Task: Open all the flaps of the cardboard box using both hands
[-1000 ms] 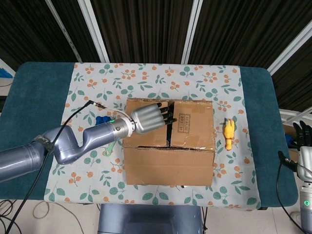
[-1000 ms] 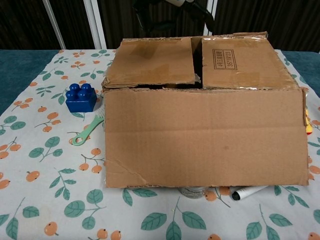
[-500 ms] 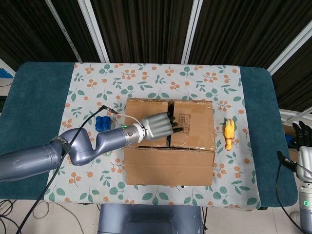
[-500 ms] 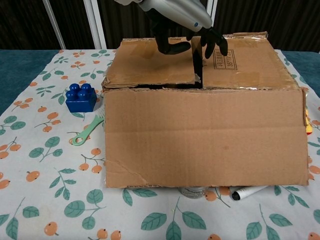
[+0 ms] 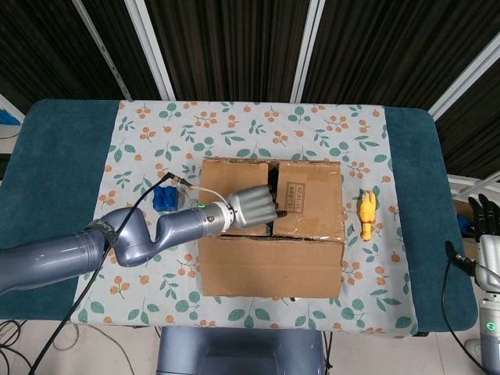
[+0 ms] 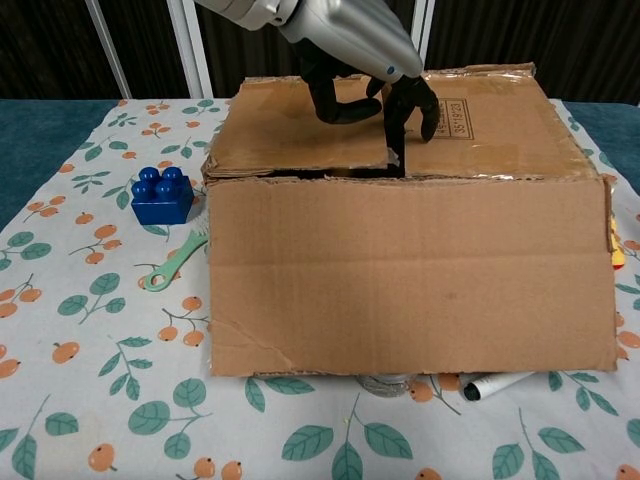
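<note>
**Left fingers at the seam of the box top**

My left hand (image 5: 254, 208) lies over the top of the cardboard box (image 5: 271, 226), which sits on the flowered cloth (image 5: 148, 133) covering the desk (image 5: 62, 156), a little right of the cloth's middle. The box's long axis runs left to right across the desk, its broad front flap (image 6: 410, 275) turned toward me and folded outward, slanting down to the cloth. The two top flaps are closed flat, their seam (image 6: 395, 125) running front to back, away from me.

My fingers (image 6: 400, 115) are curled downward, the dark tips reaching into that seam near its front end, against the edge of the left top flap (image 6: 290, 125). I cannot tell whether they are grasping the flap edge or only hooked into the gap; nothing is visibly lifted. The right top flap (image 6: 490, 125), with its printed stamp, lies flat just beside my fingers.

My right hand (image 5: 482, 212) is well apart from the box, at the far right edge of the head view, off the desk, its dark fingers pointing upward and a little apart, holding nothing.

Left of the box lie a blue brick (image 6: 162, 195) and a pale green tool (image 6: 175, 262), close to the box wall. A yellow toy (image 5: 366, 215) lies right of the box. A marker (image 6: 495, 384) shows beneath the front flap's lower edge.
</note>
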You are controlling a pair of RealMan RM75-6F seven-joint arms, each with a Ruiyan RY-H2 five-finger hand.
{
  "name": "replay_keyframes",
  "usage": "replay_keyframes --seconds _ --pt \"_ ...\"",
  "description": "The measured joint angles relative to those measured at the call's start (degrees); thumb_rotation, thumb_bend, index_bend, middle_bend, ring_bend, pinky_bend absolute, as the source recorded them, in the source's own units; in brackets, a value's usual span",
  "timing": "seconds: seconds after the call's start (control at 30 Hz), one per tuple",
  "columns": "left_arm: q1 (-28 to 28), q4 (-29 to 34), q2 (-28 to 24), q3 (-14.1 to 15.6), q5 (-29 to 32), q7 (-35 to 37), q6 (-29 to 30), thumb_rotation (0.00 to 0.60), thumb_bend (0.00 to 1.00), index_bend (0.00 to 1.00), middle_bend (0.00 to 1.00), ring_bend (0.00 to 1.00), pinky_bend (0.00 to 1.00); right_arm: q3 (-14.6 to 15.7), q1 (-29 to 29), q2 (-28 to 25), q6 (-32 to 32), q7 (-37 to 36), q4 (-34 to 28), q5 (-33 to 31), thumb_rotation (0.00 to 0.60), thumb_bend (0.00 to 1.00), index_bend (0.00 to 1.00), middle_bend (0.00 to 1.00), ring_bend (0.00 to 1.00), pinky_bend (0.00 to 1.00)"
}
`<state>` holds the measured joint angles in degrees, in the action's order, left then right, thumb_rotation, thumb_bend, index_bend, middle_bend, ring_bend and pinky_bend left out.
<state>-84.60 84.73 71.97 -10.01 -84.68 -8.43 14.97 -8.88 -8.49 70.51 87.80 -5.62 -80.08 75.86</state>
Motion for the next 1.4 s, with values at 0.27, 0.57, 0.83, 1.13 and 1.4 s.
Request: replay_keyframes --seconds 0.27,0.57,0.83,1.13,1.4 --pt "-0.3 0.7 -1.3 0.4 0.0 0.2 0.7 0.600 0.80 0.22 0.41 0.28 0.33 -0.4 0.2 0.1 0.1 -0.4 0.0 1.0 0.600 0.42 0.00 0.00 0.00 0.21" --pt "-0.7 2.7 -4.2 0.4 -0.1 0.0 1.5 0.600 0.82 0.29 0.50 0.36 0.40 -0.9 0.6 0.4 0.0 -0.8 0.5 1.6 0.600 0.44 0.00 0.00 0.00 0.21" --pt "-0.7 5.8 -9.9 0.1 -0.2 -0.7 2.3 0.600 0.85 0.30 0.51 0.36 0.40 -1.2 0.8 0.5 -0.4 -1.0 0.3 1.7 0.600 0.45 0.00 0.00 0.00 0.21" --pt "0.8 11.9 -17.7 0.4 -0.5 -1.4 3.3 0.600 0.86 0.31 0.51 0.37 0.42 -1.5 1.0 0.4 -0.8 -1.2 0.0 1.8 0.600 0.45 0.00 0.00 0.00 0.21" --pt "3.2 16.3 -25.3 0.0 -1.7 -1.1 5.5 0.600 0.86 0.31 0.51 0.37 0.42 -1.7 1.1 0.5 -1.0 -1.3 -0.3 1.9 0.600 0.45 0.00 0.00 0.00 0.21"
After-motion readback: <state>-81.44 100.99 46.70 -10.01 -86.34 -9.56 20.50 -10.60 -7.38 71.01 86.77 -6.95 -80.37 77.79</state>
